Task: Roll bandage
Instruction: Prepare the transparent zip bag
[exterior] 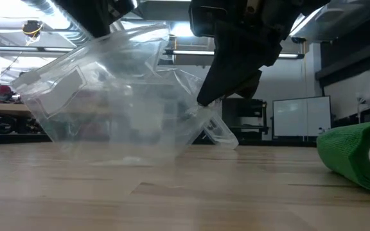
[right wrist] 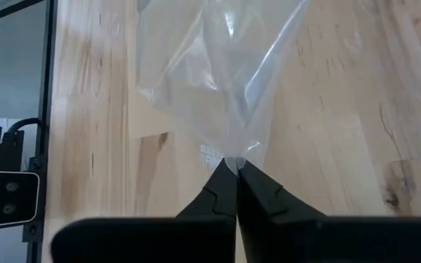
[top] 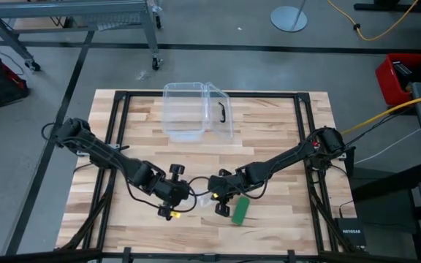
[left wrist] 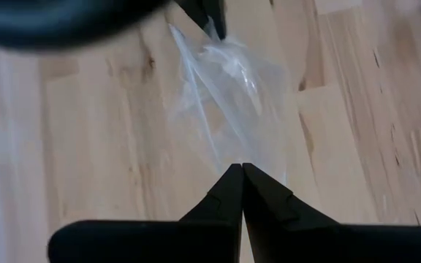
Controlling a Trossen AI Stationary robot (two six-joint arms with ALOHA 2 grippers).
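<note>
The bandage (top: 240,210) is a stubby green roll lying on its side on the table, just right of my right gripper; its end also shows in the low view (exterior: 358,160). No gripper touches it. A crinkly clear plastic wrapper (top: 205,197) is stretched between my two grippers near the table's front middle. My left gripper (left wrist: 241,168) is shut on one end of the wrapper (left wrist: 225,95). My right gripper (right wrist: 234,164) is shut on the other end of the wrapper (right wrist: 218,73). My left gripper pinches an edge of the wrapper (left wrist: 248,157) between its two fingertips, slanting down from the table's left. The film fans out from the tips toward the other gripper. My right gripper pinches a gathered corner of the wrapper (right wrist: 232,155) between its fingertips, slanting down from the table's right. In the low view the film (exterior: 121,90) hangs spread below the fingers (exterior: 230,70), its lower edge down at the table top.
A clear plastic box (top: 196,109) with a black handle (top: 222,112) stands at the table's far middle. The wooden table top (top: 283,146) lies bare to the right and left of the arms.
</note>
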